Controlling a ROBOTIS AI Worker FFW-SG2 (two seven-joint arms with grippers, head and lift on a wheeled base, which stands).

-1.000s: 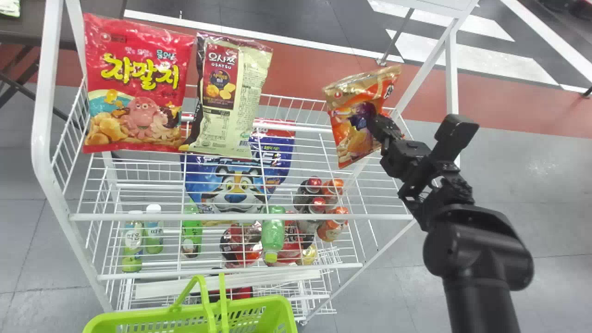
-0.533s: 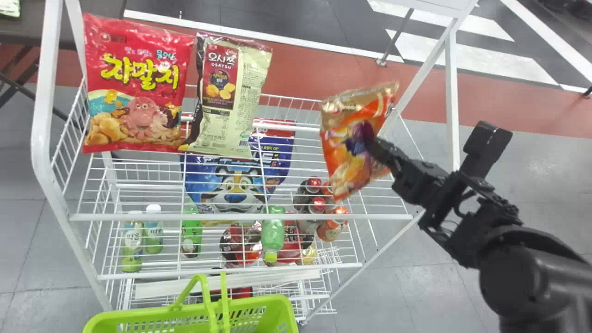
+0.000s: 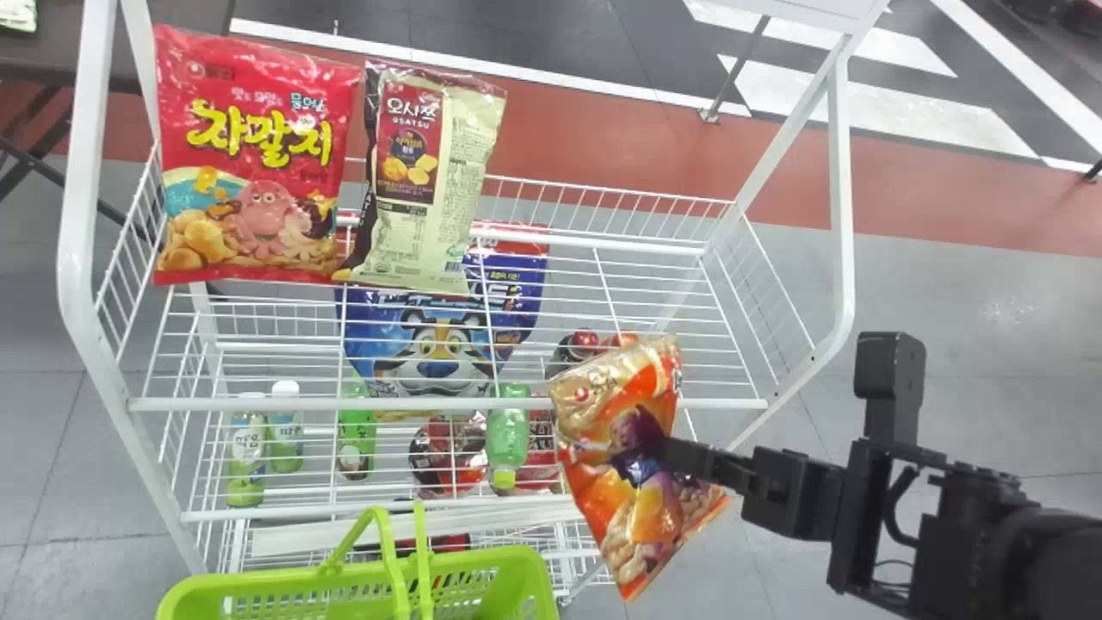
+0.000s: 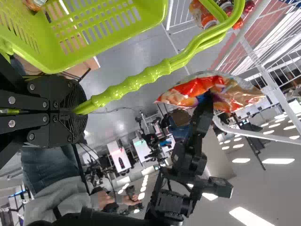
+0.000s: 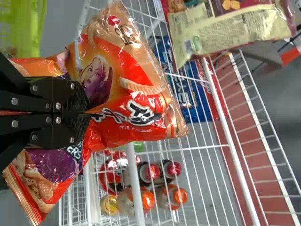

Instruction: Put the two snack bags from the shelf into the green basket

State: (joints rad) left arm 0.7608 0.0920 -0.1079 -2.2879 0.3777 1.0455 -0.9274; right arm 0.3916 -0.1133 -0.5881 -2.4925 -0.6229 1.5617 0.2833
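- Left gripper (image 4: 77,110) is clamped on the green handles (image 4: 141,80) of the basket, both raised and bunched together at the fingers
- Green basket (image 3: 482,561) sits at the head view's bottom edge, in front of the white wire rack (image 3: 448,403), left of the held bag
- Part of an orange-and-brown packet (image 4: 35,4) is inside the basket; too little visible to name it
- Right arm comes in on the right; right gripper (image 3: 676,455) has a firm pinch on the orange snack bag (image 3: 633,517), fingers closed about its middle, film creased around them
- That bag is up in the air, tilted, right of the basket, across the rack's front rail in head view; well apart from the other bags
- Rack, lower down: two white-capped bottles (image 3: 247,448) (image 3: 286,430) side by side at left, a green bottle (image 3: 355,439), a pale green bottle (image 3: 508,439) near the middle, red-and-black packages (image 3: 448,452) beside it
- Right wrist view has red-capped bottles (image 5: 149,172) and orange-capped bottles (image 5: 174,197) grouped close
- Blue tiger cereal bag (image 3: 439,344) behind the wires, beyond the green bottles
- Upper shelf, left half: red octopus snack bag (image 3: 250,155), cream snack bag (image 3: 430,181) right beside it, edges meeting
- Behind the rack, grey floor with a red band (image 3: 603,129); dark table (image 3: 60,52) far left
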